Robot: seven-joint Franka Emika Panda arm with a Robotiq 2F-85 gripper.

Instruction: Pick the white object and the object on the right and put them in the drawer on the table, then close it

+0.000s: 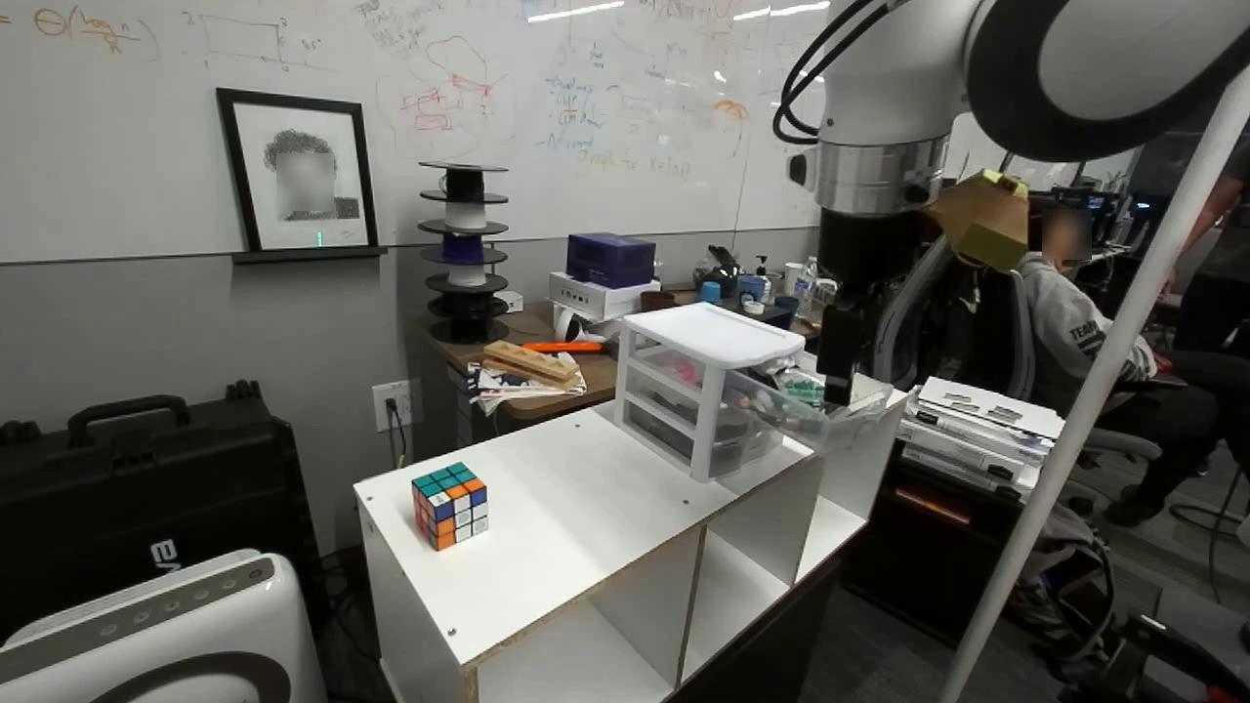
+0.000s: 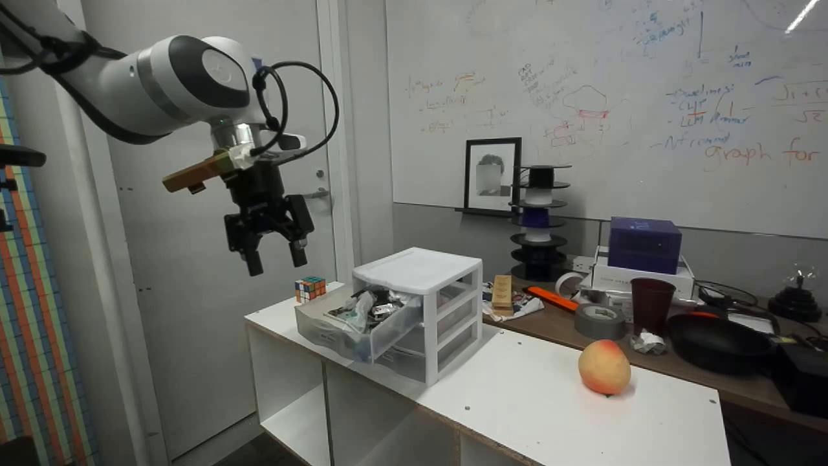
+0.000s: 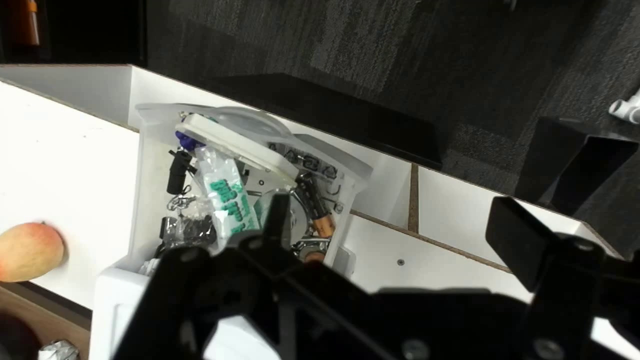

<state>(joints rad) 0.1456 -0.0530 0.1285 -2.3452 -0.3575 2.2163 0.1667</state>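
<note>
With the end effector (image 2: 277, 261) empty, jaws apart, the extended drawer (image 2: 326, 334) of the chest (image 2: 429, 317) on the bench (image 2: 530, 388) may jam during closing if the white bar (image 3: 239, 150) inside sits proud.

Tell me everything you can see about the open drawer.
The drawer is a shallow, translucent, plastic-looking bin with a curved front lip. It's the top one in the white chest, pulled well out, its front seeming to overhang the edge of the table. Inside rest a bag with green print, a whitish bar and other clutter.

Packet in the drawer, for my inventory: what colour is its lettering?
Green lettering, clearest in the wrist view.
</note>
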